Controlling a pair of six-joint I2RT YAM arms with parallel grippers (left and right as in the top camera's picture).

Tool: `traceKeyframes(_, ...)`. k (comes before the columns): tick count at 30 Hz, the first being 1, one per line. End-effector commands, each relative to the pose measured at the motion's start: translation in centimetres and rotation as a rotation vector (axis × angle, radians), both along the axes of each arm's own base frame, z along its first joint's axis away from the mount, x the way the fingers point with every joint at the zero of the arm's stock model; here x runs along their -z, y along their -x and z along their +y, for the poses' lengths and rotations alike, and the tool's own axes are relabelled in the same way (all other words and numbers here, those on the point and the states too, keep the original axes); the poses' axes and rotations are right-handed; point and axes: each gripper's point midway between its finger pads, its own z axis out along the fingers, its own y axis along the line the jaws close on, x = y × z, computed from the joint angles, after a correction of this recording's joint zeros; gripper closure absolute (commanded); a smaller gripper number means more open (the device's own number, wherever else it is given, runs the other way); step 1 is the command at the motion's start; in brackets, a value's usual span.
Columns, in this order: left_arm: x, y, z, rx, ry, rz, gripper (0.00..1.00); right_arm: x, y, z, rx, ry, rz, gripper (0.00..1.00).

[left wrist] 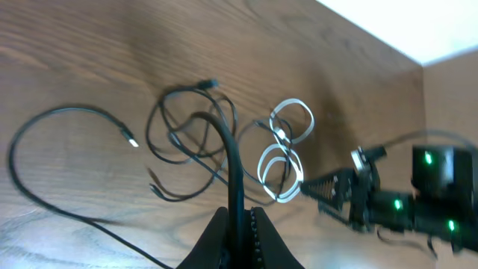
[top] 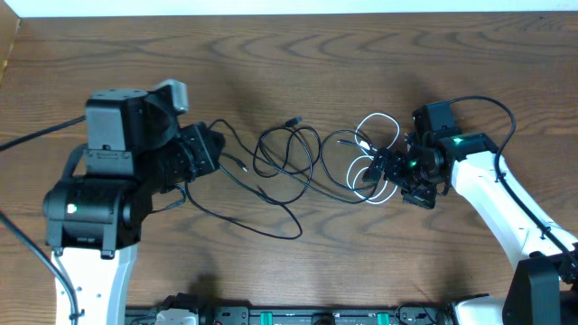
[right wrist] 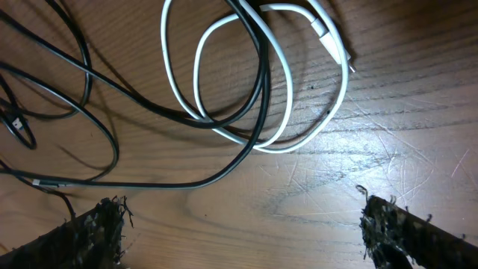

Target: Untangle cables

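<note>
Several black cables (top: 287,155) lie tangled in loops at the table's middle, and a white cable (top: 372,155) is coiled just to their right. My left gripper (left wrist: 239,218) is shut on one black cable (left wrist: 230,161), which hangs down from the jaws toward the tangle. In the overhead view the left gripper (top: 215,150) sits at the tangle's left edge. My right gripper (right wrist: 246,232) is open low over the wood, with bare table between its fingers (right wrist: 97,232). The white cable (right wrist: 261,75), crossed by a black cable (right wrist: 149,183), lies just beyond them.
A loose black cable (left wrist: 45,127) with a small plug curves over the wood on the left. The right arm (left wrist: 403,202) with its green lights reaches in beside the white cable (left wrist: 284,149). The table's far edge (top: 289,13) runs along the top.
</note>
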Motion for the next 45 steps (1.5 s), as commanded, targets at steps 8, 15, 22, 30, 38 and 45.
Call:
traceKeyframes(8,1.5,-0.6,-1.7,0.108,-0.023,0.042,0.93,0.1,0.0,0.3,0.006,-0.011,-0.001,0.01)
traceKeyframes(15,2.6,0.6,-4.4,0.301,-0.045,0.056,0.93,-0.1,-0.8,0.5,0.006,-0.018,-0.033,0.01)
traceKeyframes(22,2.6,1.1,-5.5,0.354,-0.057,0.043,0.92,-0.1,-0.9,0.5,0.006,-0.019,-0.036,0.01)
traceKeyframes(30,3.0,0.7,-4.8,0.284,-0.07,0.071,0.92,-0.1,-0.9,0.5,0.006,-0.019,-0.036,0.01)
traceKeyframes(38,2.9,0.8,-4.9,0.291,-0.061,0.07,0.92,0.0,-0.7,0.4,0.005,-0.017,-0.029,0.01)
traceKeyframes(45,3.1,0.3,-4.2,0.238,-0.092,0.076,0.93,0.6,-0.7,-1.1,-0.031,0.078,-0.052,0.01)
